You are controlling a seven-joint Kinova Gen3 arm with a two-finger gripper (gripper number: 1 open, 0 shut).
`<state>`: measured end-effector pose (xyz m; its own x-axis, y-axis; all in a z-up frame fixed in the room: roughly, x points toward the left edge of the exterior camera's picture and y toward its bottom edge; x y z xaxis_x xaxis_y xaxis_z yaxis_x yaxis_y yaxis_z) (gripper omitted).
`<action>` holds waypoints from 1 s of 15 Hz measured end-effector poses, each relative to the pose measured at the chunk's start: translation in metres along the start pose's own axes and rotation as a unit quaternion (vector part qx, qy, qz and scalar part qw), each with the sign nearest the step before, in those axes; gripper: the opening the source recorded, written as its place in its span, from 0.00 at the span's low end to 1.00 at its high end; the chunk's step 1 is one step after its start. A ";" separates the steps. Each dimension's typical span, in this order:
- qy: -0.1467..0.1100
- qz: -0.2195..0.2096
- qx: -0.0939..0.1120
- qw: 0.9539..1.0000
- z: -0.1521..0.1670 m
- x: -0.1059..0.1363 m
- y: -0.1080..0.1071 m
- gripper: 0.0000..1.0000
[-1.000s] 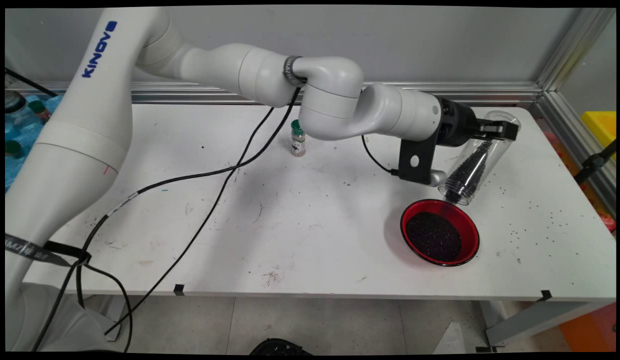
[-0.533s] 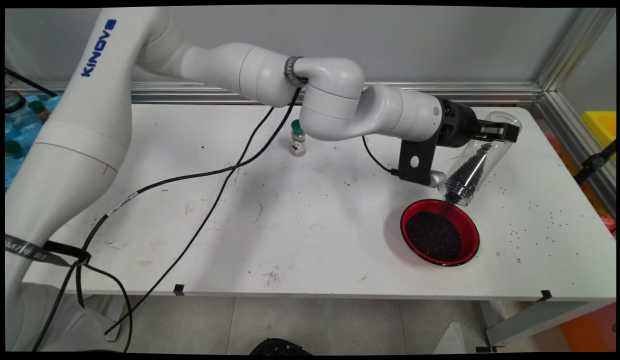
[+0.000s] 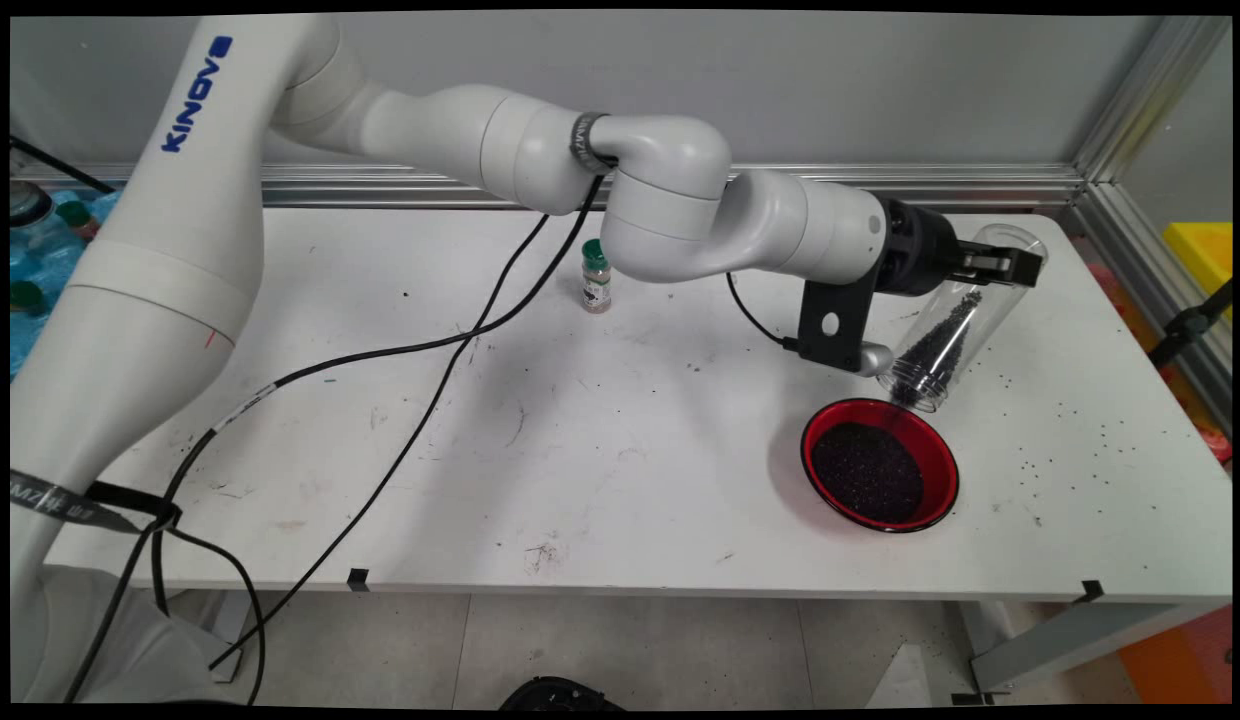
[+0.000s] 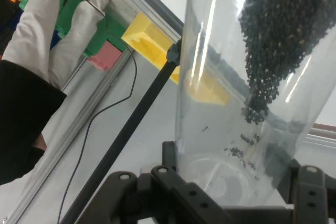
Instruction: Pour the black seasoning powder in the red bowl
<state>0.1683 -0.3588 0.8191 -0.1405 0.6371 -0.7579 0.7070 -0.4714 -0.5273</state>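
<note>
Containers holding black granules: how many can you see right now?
2: a clear tube, tilted mouth-down in the gripper above the bowl's far rim, and a red bowl on the table. The small green-capped bottle's contents are unclear.

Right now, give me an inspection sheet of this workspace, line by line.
Surface: white table, scuffed, with dark grains scattered at its right end.
Things: clear plastic tube of dark grains tilted mouth-down over the red bowl; the bowl holds dark grains.
Clutter: small green-capped bottle standing near the back.
Hand: black two-finger hand shut on the tube.
Cables: black cables draped across the table's left.
Surroundings: grey wall, aluminium frame, yellow bin at the right.
</note>
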 end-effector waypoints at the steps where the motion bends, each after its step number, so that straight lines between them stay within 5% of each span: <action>1: 0.000 0.001 0.000 1.000 0.000 0.000 0.000 0.00; 15: -0.005 0.010 0.005 1.000 -0.001 -0.002 -0.004 0.00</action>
<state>0.1665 -0.3571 0.8229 -0.1346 0.6213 -0.7720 0.7031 -0.4890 -0.5162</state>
